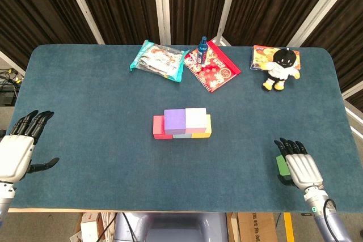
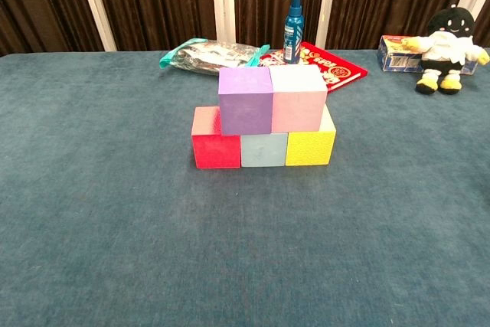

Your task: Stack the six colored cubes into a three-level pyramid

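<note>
Five cubes stand mid-table in two levels. The red cube (image 2: 215, 149), light blue cube (image 2: 264, 149) and yellow cube (image 2: 310, 148) form the bottom row. The purple cube (image 2: 245, 101) and pink cube (image 2: 298, 99) sit on top. A green cube (image 1: 280, 166) lies near the front right edge, mostly hidden under my right hand (image 1: 300, 167). That hand's fingers are stretched out and apart over it, and no grip shows. My left hand (image 1: 18, 150) hovers at the front left edge, fingers spread and empty. Neither hand appears in the chest view.
Along the far side lie a snack bag (image 1: 157, 59), a red booklet (image 1: 214, 69) with a blue spray bottle (image 1: 203, 45) on it, and a plush toy (image 1: 279, 67) on a colourful box (image 1: 264, 55). Both hands are close to the table's near edge.
</note>
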`<state>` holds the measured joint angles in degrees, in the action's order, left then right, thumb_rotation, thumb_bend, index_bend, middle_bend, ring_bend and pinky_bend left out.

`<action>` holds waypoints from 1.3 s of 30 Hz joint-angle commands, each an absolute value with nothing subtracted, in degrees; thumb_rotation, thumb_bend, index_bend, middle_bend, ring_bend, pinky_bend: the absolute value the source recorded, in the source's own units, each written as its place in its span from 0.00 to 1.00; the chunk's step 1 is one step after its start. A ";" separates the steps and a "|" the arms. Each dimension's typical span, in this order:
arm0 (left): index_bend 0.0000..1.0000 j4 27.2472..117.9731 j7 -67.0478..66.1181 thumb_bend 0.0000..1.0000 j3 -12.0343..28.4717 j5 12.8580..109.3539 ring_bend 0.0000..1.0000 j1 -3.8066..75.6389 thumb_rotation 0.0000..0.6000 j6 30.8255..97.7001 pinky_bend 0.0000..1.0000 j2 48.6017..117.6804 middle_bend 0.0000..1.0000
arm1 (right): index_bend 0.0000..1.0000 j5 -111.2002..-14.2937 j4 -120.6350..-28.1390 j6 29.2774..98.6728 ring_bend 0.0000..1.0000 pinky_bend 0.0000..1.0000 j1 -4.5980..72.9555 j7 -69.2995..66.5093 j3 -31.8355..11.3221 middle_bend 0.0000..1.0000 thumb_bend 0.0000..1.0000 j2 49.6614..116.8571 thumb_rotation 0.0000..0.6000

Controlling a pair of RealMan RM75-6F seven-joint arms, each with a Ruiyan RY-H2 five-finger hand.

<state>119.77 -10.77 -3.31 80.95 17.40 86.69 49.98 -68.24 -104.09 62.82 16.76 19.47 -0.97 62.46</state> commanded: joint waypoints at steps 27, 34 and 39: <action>0.00 120.23 -9.71 0.13 0.03 82.48 0.04 14.64 1.00 84.34 0.10 49.48 0.07 | 0.00 -65.67 -99.88 64.40 0.34 0.01 18.45 22.44 -1.14 0.42 0.29 64.65 1.00; 0.00 120.23 -9.40 0.13 0.77 82.34 0.04 14.23 1.00 83.86 0.10 49.27 0.07 | 0.00 -68.66 -102.74 66.63 0.34 0.01 17.87 19.99 -1.80 0.42 0.29 62.74 1.00; 0.00 119.95 -9.54 0.13 1.16 82.23 0.04 14.04 1.00 83.42 0.10 49.26 0.07 | 0.00 -69.56 -105.55 68.23 0.34 0.01 18.12 20.55 -3.03 0.42 0.29 60.13 1.00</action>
<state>119.98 -9.52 1.13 82.26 14.07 83.45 49.25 -69.32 -104.72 67.78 18.02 20.35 -2.54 60.93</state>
